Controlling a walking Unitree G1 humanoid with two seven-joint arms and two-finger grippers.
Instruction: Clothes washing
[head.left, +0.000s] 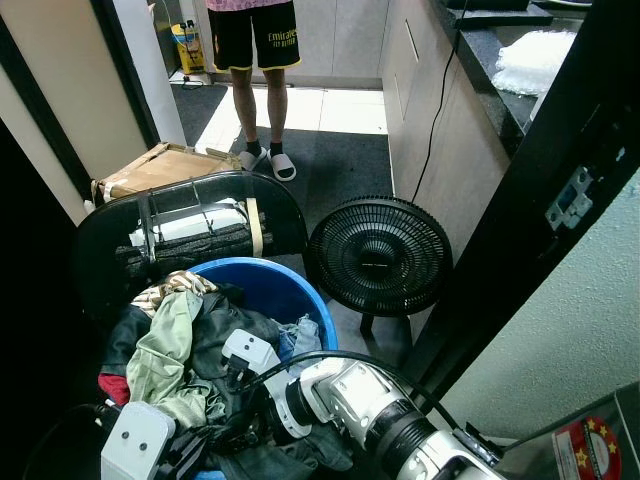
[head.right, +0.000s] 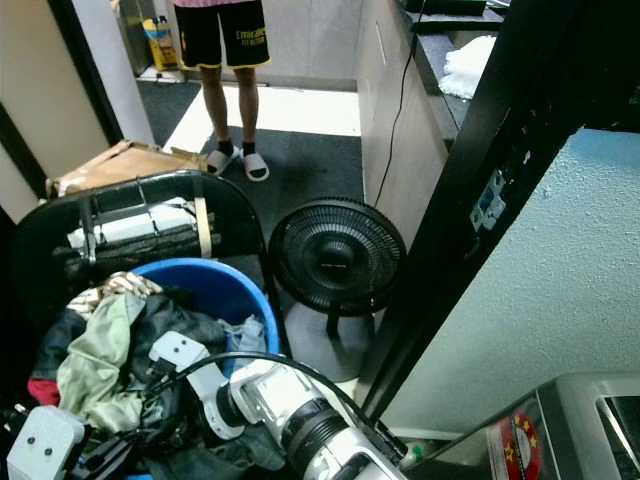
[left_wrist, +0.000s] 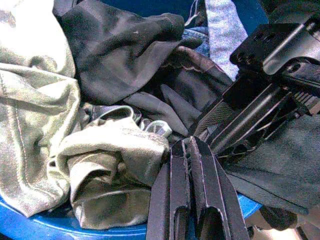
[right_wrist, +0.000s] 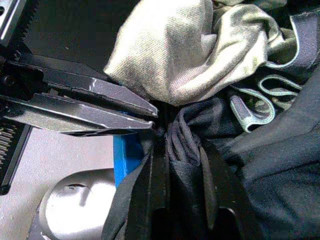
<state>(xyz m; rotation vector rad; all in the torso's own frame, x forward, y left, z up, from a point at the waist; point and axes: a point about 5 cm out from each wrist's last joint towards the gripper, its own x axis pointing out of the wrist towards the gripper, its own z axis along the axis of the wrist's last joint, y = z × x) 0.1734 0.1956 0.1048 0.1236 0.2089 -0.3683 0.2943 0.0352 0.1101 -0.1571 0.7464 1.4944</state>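
I have both grippers down in the laundry heap. My right gripper (right_wrist: 182, 150) has its fingers clamped on a fold of dark cloth (right_wrist: 185, 137), pinched between the two black pads. My left gripper (left_wrist: 192, 150) sits right beside it, tips nearly touching mine, its fingers pressed together; I cannot tell whether any fabric is caught between them. Just past the tips lies the pale green garment (left_wrist: 100, 160), bunched against the dark one, with an elastic strap (right_wrist: 252, 107) looped between them.

My worry is that lifting now drags the whole tangle: the strap could snag a finger, or the green piece could ride up and drop outside the blue tub (head.left: 275, 285). With the two tools this close, they could also knock together as I pull.

Further out, beyond the tub, a black folded chair (head.left: 200, 225) leans close, a floor fan (head.left: 378, 255) stands to the right, and a person (head.left: 255, 80) stands well off.
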